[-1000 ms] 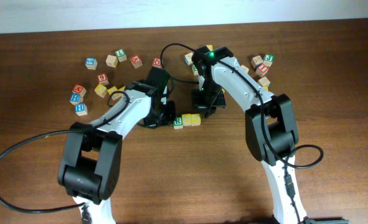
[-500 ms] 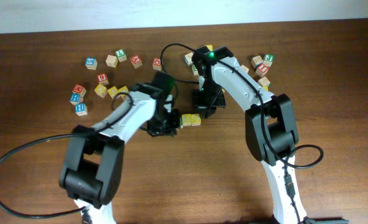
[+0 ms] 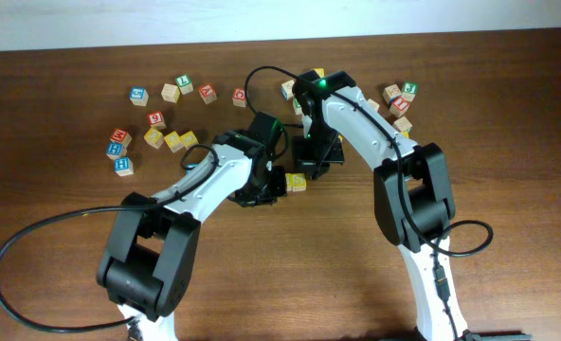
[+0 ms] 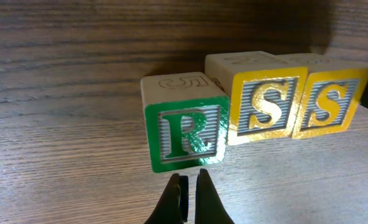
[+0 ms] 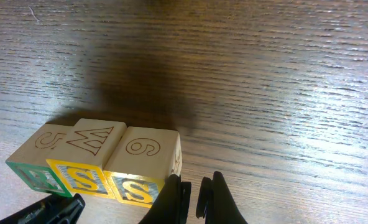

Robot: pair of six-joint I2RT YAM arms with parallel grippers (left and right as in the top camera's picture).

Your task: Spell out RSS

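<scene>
Since R [image 4: 184, 137], left S [image 4: 268, 106] and right S [image 4: 326, 102] already touch in a row reading RSS at the middle of the desk [image 4: 78, 62], you've little left but squaring the slightly offset R, with left claw [image 4: 189, 186] and right claw [image 5: 193, 190] both pinched together, empty.

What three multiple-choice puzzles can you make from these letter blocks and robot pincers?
1. In the left wrist view, the green R block stands: A) left of the yellow S blocks; B) between them; C) atop them.
2. Yellow S blocks in the row: A) one; B) two; C) four.
3. The left gripper is: A) shut, empty; B) wide open; C) gripping a block.
A: R starts the row. B: two S faces follow it. A: closed, nothing between.
</scene>
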